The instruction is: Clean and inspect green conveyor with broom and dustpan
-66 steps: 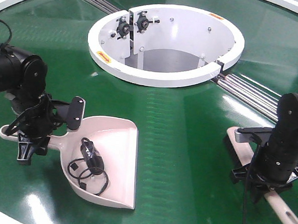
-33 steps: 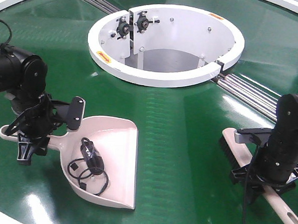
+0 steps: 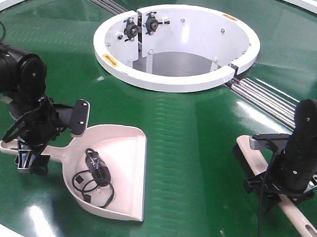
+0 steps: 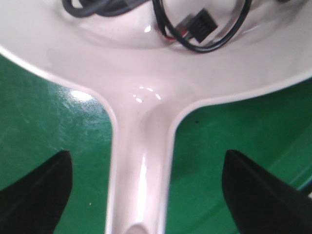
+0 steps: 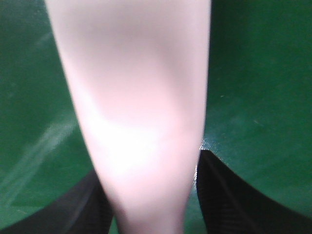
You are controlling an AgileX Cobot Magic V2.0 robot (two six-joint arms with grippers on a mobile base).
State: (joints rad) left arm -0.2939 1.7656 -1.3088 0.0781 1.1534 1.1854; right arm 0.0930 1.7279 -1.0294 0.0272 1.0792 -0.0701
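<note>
The green conveyor (image 3: 190, 131) fills the front view. The pale dustpan (image 3: 119, 164) lies on it at the lower left, with coiled black cables (image 3: 94, 179) inside. My left gripper (image 3: 51, 144) is open, its jaws wide on either side of the dustpan's handle (image 4: 141, 170) without touching it. The fingers (image 4: 34, 190) stand well clear of the handle. The broom (image 3: 247, 152) lies on the belt at the lower right, black bristles toward the ring. My right gripper (image 3: 279, 198) is shut on the broom handle (image 5: 141, 122), with the fingers (image 5: 234, 195) against its sides.
The large white ring-shaped opening (image 3: 173, 82) sits at the middle back. Steel rods (image 3: 266, 100) run from it to the right, and others at the top left. A white rim (image 3: 21, 0) curves along the top left and along the front edge.
My left arm has shifted slightly up and left, and the dustpan's handle end has moved a little with it. My right arm and the broom have edged slightly down and left.
</note>
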